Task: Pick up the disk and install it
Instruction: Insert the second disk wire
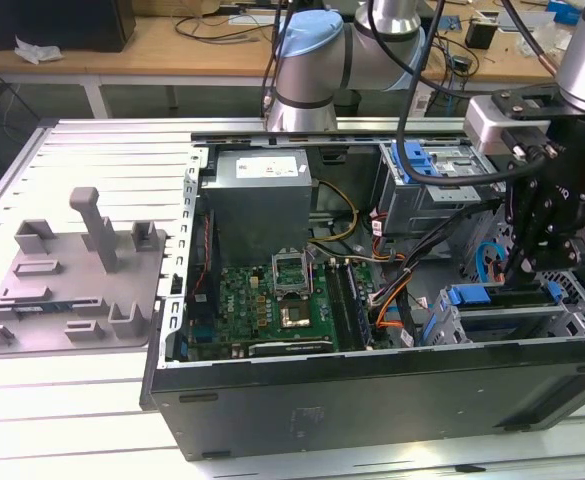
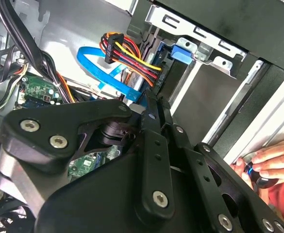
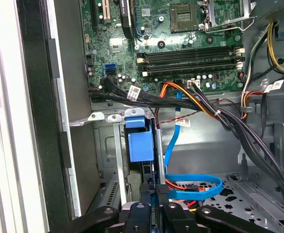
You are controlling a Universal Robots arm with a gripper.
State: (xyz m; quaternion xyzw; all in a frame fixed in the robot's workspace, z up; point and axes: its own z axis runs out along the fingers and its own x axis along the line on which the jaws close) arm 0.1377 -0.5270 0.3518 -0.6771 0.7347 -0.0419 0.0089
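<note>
The disk (image 1: pixel 472 296) stands on edge in the drive cage at the exterior view's lower right corner of the open computer case, its blue carrier showing at both ends. My gripper (image 1: pixel 517 268) hangs straight over it, fingers nearly shut and pointing down at its upper edge. In the first wrist view the gripper (image 3: pixel 155 190) is just behind the disk's blue carrier end (image 3: pixel 137 143), between the cage's silver rails. In the second wrist view the gripper (image 2: pixel 154 99) reaches toward the cage, with the blue carrier tab (image 2: pixel 183 53) off to one side. Whether the tips touch the disk is unclear.
Bundled black, orange and blue cables (image 3: pixel 195 99) run close beside the cage. The motherboard (image 1: pixel 272 300) and grey power-supply box (image 1: pixel 257 195) fill the case's left half. A second bay with a blue piece (image 1: pixel 417 160) sits further back. A person's hand (image 2: pixel 273 162) rests outside the case wall. A grey fixture (image 1: pixel 72 270) lies at the exterior view's left.
</note>
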